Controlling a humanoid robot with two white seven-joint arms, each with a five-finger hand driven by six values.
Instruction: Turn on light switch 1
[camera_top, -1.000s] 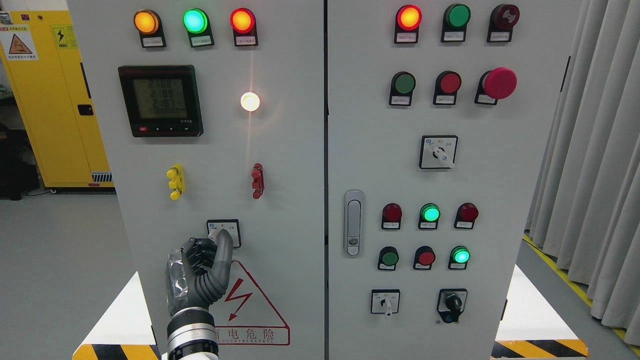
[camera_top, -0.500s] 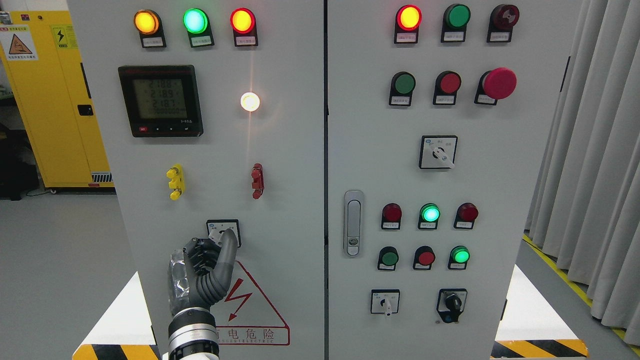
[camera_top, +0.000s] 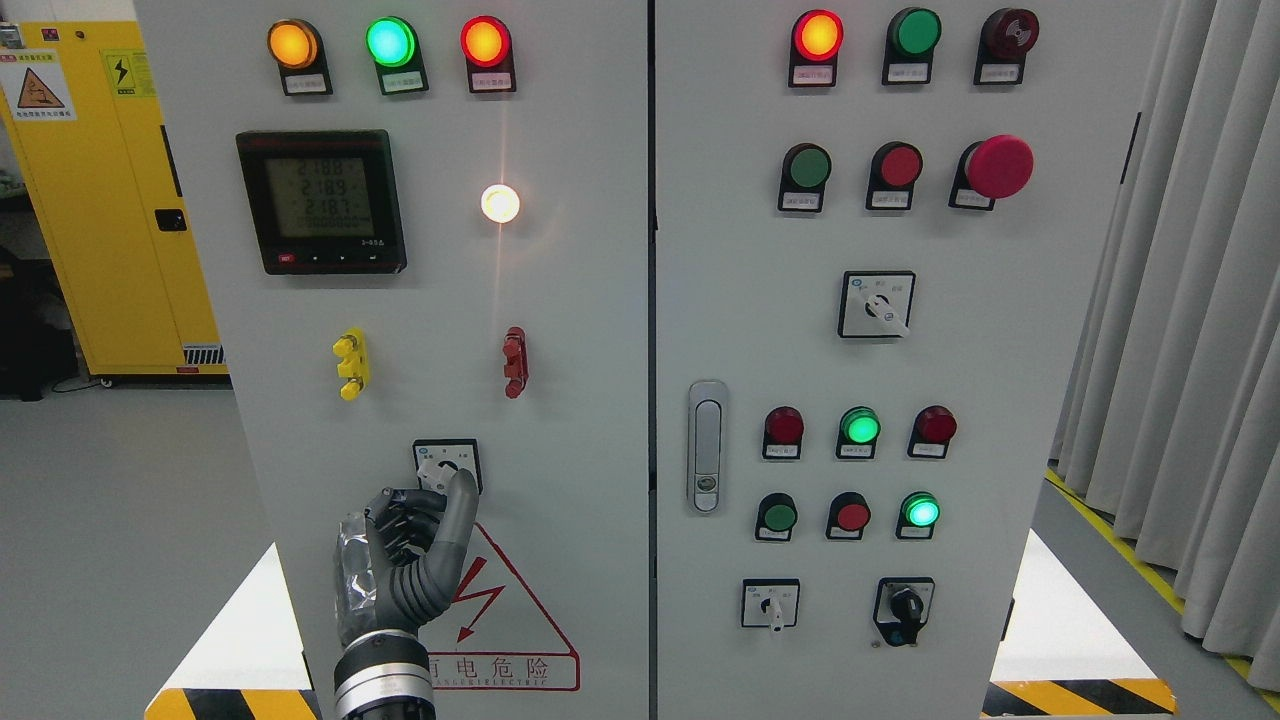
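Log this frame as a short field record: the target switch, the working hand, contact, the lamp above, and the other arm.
target: rotary selector switch low on the left cabinet door
working hand: left hand, arm entering from the bottom left
hand pose: one finger extended upward, the others curled
contact: the extended fingertip sits at the switch's lower right edge; actual touch cannot be confirmed
lamp above: white indicator lamp is lit
below the switch: red electrical hazard triangle, partly covered by the hand
right arm: not in view

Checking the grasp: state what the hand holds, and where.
Nothing is held. The left hand is drawing back from the rotary switch with one finger extended.
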